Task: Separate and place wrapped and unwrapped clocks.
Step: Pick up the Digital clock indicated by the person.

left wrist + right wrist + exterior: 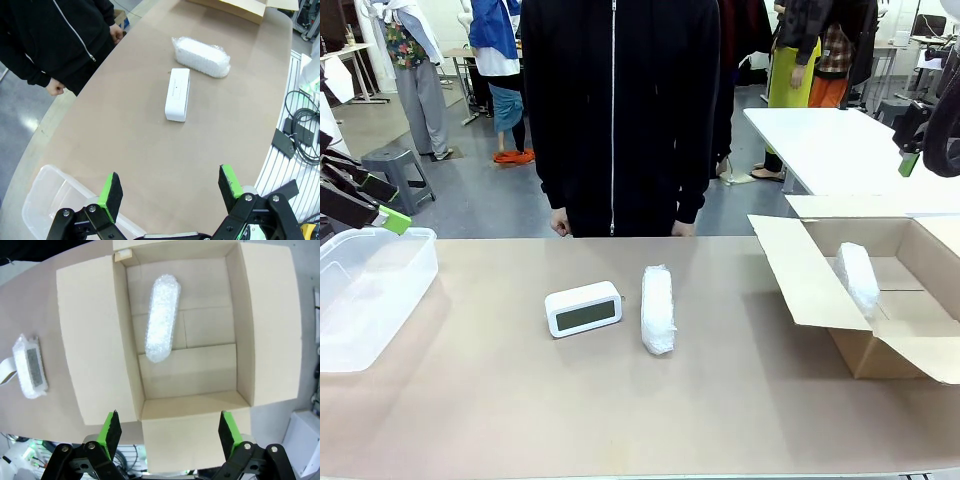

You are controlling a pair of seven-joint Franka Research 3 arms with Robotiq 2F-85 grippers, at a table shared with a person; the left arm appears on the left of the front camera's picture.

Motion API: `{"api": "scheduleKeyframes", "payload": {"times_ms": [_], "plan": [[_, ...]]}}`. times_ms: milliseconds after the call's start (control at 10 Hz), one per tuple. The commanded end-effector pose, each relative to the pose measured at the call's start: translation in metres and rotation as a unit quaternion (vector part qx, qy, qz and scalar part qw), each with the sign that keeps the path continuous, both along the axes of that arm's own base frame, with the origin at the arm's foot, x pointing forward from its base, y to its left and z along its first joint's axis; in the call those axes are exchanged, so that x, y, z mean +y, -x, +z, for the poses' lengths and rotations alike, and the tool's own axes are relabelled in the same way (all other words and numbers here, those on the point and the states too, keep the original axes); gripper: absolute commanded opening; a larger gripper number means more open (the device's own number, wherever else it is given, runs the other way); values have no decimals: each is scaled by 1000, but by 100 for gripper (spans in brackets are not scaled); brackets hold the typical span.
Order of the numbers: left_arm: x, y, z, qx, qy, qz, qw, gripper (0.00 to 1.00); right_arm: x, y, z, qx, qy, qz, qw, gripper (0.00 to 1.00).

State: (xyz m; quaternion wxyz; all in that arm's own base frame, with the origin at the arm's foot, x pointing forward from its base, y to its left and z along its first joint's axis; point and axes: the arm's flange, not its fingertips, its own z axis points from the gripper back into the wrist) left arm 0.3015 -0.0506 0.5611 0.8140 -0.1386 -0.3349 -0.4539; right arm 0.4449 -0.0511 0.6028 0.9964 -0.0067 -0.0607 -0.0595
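The bare white clock (584, 308) with a grey-green screen lies at the middle of the table. Just to its right, a foam-wrapped clock (658, 309) lies lengthwise. A second wrapped clock (858, 278) rests inside the open cardboard box (810, 290) at the right. My left gripper (382, 205) hangs open above the clear plastic bin (370, 290) at the far left. From the left wrist, the open gripper (170, 192) looks over the bare clock (177, 94) and the wrapped clock (201, 56). My right gripper (910, 150), (170, 432) hovers open high over the box (90, 340) and the wrapped clock (162, 317) inside it.
A person in a black zip jacket (620, 110) stands at the far edge of the table, hands (560, 222) down by the rim. The box flaps (790, 265) spread out over the table at the right. A white table (830, 140) stands behind the box.
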Motion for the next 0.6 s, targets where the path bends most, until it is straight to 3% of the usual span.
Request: {"api": "scheduleKeyframes", "payload": {"times_ms": [0, 500], "plan": [[1, -1, -1, 0, 4, -7, 1000, 100, 0, 3, -5, -4, 2, 4, 1000, 100], [1, -1, -1, 0, 4, -7, 1000, 100, 0, 3, -5, -4, 2, 4, 1000, 100]]}}
